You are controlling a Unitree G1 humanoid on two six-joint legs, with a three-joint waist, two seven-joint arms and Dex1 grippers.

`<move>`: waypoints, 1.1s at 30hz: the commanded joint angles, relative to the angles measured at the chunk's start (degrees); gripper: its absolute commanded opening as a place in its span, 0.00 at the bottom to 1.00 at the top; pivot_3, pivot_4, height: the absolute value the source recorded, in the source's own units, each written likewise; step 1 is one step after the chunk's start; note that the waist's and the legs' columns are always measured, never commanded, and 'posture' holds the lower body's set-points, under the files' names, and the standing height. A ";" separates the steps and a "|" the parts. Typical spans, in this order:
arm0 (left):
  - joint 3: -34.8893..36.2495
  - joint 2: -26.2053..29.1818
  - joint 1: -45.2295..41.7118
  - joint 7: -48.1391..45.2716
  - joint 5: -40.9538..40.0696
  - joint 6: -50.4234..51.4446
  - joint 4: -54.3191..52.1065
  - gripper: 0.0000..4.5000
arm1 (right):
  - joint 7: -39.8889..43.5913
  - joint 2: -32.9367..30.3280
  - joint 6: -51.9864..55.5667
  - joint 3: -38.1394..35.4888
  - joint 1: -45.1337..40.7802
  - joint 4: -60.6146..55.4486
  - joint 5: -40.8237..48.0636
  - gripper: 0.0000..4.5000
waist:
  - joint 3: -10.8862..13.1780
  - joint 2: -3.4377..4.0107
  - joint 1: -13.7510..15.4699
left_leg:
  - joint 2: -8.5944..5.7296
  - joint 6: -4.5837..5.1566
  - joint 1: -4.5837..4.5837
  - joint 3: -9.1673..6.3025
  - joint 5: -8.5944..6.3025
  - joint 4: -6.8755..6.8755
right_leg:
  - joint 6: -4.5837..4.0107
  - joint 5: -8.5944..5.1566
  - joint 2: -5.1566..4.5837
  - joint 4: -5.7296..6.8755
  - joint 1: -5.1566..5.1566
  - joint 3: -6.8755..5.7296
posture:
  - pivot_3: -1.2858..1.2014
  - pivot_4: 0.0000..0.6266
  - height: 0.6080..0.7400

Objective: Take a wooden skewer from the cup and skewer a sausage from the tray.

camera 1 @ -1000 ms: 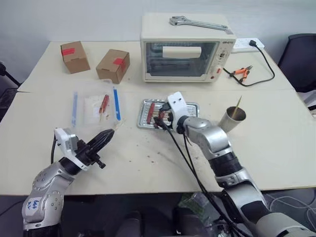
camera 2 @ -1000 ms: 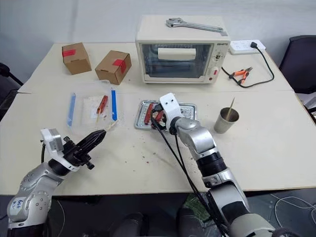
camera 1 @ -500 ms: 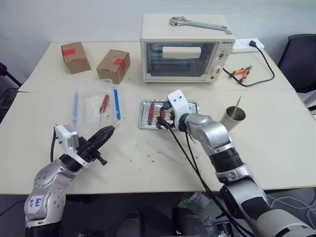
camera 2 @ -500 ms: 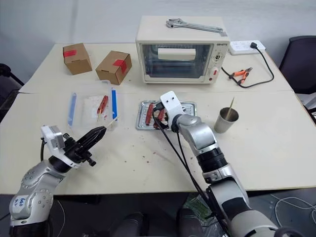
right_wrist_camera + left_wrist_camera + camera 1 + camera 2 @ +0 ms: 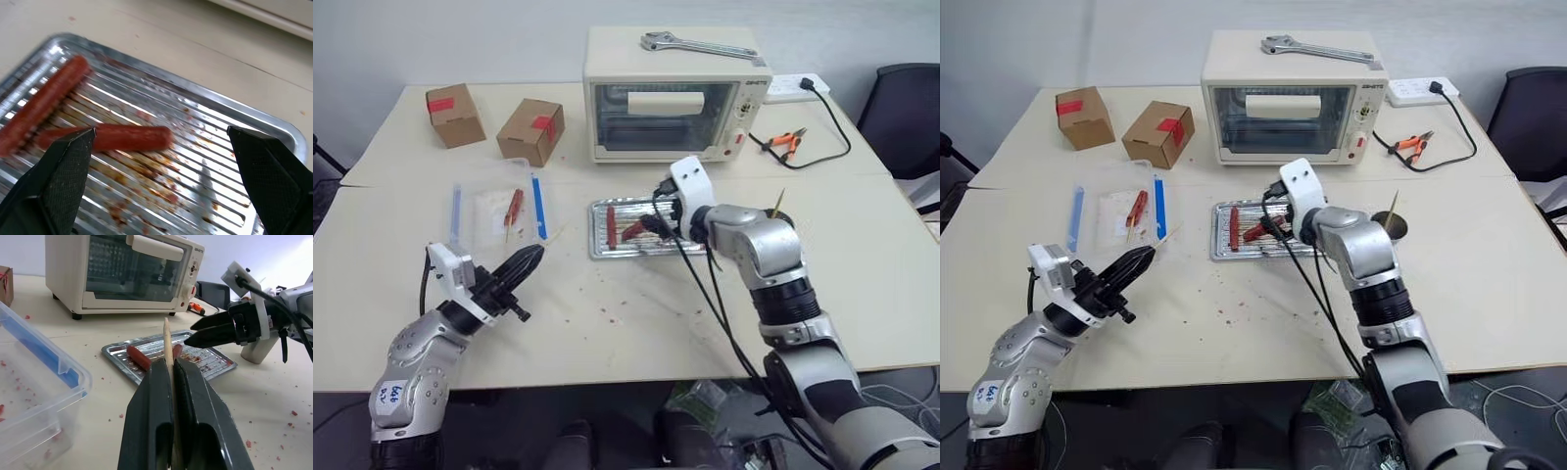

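Your surface [image 5: 862, 255]: toaster oven [image 5: 675, 93] at back, tray [image 5: 651, 246] just in front of it, cup [image 5: 773, 217] near tray, partly hidden behind right arm. Right gripper [image 5: 161, 161] spread wide above tray, sausage [image 5: 124, 137] lying between its fingers, untouched. Left gripper [image 5: 170, 377] clamped on wooden skewer [image 5: 167, 345], tip pointing toward tray.

tray [image 5: 1298, 247] mid-bench, two sausages in it, one [image 5: 1233, 227] left, other [image 5: 1259, 232] just beside | toaster oven [image 5: 1288, 98] behind tray, wrench [image 5: 1317, 47] on top | clear box [image 5: 1116, 215] left of tray | cup [image 5: 1390, 226] right | my right fingers [image 5: 58, 181] over tray | my left fingers [image 5: 188, 391] before box, pinching skewer [image 5: 167, 340]
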 commanded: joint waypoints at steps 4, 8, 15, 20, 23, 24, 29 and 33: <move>0.32 -0.05 -0.46 -0.52 -0.13 -1.46 -0.70 0.00 | 12.71 -5.23 -21.73 9.16 -0.17 2.35 -5.05 0.99 | 0.00 0.00 -0.06 | -0.06 0.02 0.00 0.01 -0.01 0.03 | 0.00 0.00 -0.02 -0.02 0.01 -0.01 | 0.52 0.24 1.00; 0.59 0.08 -0.34 -1.19 -0.07 -2.09 0.27 0.00 | 21.43 -8.51 -34.24 11.19 -1.85 10.50 -7.07 0.99 | 0.00 -0.01 -0.04 | -0.08 0.03 0.00 0.01 -0.02 0.07 | 0.00 0.00 -0.04 -0.03 0.03 -0.02 | 0.52 0.24 1.00; 0.38 -0.33 -0.40 -1.23 -0.09 -2.40 0.52 0.00 | 36.93 -9.69 -49.83 10.01 -8.09 30.67 -7.33 0.99 | 0.00 -0.01 -0.38 | -0.04 0.03 0.01 0.05 -0.01 0.06 | 0.00 0.00 -0.01 -0.04 0.03 0.00 | 0.52 0.24 1.00; -0.27 -0.84 -0.75 -0.68 0.02 -2.11 -0.08 0.00 | 36.68 -6.87 -57.96 8.50 -14.30 44.89 -9.51 0.99 | 0.00 -0.01 -0.45 | 0.02 -0.01 0.05 0.08 0.00 0.07 | 0.00 0.00 0.00 -0.02 0.03 -0.01 | 0.52 0.24 1.00; -0.55 -1.24 -0.97 -0.20 0.09 -2.03 -0.59 0.00 | 36.44 -4.94 -57.62 6.77 -17.62 51.10 -9.60 0.99 | 0.00 -0.01 -0.41 | 0.02 -0.02 0.05 0.08 0.01 0.08 | 0.00 0.00 -0.01 -0.02 0.03 -0.01 | 0.52 0.24 1.00; -0.59 -1.28 -0.98 -0.11 0.10 -2.00 -0.69 0.00 | 36.69 -4.71 -57.53 7.08 -18.36 52.76 -10.46 0.99 | 0.00 -0.01 -0.42 | 0.02 -0.02 0.05 0.08 0.01 0.08 | 0.00 0.00 -0.02 -0.01 0.03 -0.02 | 0.52 0.24 1.00; -0.82 -1.24 -1.07 0.30 0.06 -1.76 -1.01 0.00 | 37.92 -3.65 -55.09 8.13 -20.92 59.09 -14.04 0.99 | 0.00 -0.01 -0.26 | -0.01 -0.02 0.04 0.06 0.01 0.12 | 0.00 0.00 -0.07 0.00 0.04 -0.03 | 0.52 0.24 1.00; -0.99 -1.26 -0.83 0.87 -0.01 -1.56 -1.71 0.00 | 40.30 -2.69 -50.20 8.14 -22.33 61.23 -15.56 0.96 | 0.00 -0.01 -0.31 | -0.01 -0.04 0.05 0.05 0.02 0.11 | 0.00 0.00 -0.06 0.03 0.03 -0.04 | 0.52 0.24 1.00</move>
